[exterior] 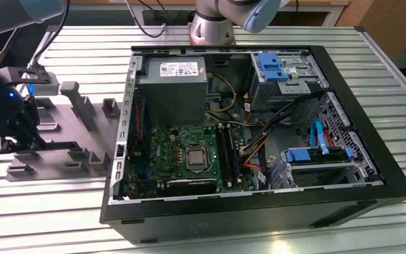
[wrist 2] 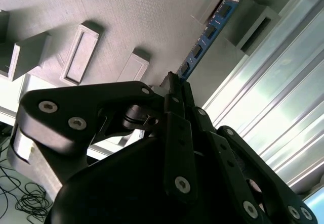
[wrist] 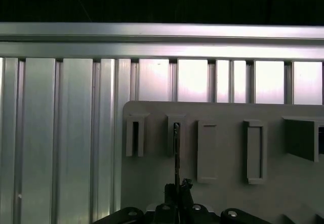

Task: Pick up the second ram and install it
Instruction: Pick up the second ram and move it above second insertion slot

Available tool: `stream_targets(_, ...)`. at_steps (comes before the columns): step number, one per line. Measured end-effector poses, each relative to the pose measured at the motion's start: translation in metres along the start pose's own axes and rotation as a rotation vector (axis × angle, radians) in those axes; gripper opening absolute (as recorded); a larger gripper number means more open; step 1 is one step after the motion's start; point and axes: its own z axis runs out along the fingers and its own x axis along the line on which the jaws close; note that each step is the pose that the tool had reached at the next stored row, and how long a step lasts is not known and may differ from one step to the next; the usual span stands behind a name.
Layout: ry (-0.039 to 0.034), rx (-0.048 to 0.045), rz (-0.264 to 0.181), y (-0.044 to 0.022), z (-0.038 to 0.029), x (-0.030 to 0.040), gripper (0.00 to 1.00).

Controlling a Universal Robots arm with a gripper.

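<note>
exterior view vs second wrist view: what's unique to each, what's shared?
Exterior view: the open PC case with motherboard, power supply and blue drive-bay clips. Second wrist view: the second ram, blue with dark chips, pinched in the hand. Both: the gray slotted fixture and the ribbed aluminium table.

A ribbed metal table point(exterior: 274, 34) lies under the jaws and spreads wide to every side, shining in bright light. Far behind the jaws stands brown wooden furniture point(exterior: 393, 24). Black cables point(wrist 2: 20, 196) lie on the pale floor point(wrist 2: 7, 176).
</note>
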Motion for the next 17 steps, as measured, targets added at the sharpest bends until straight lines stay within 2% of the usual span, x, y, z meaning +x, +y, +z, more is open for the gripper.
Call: stream_targets(17, 0.0000, 0.0000, 0.000, 0.0000, -0.0044, -0.0002, 0.14)
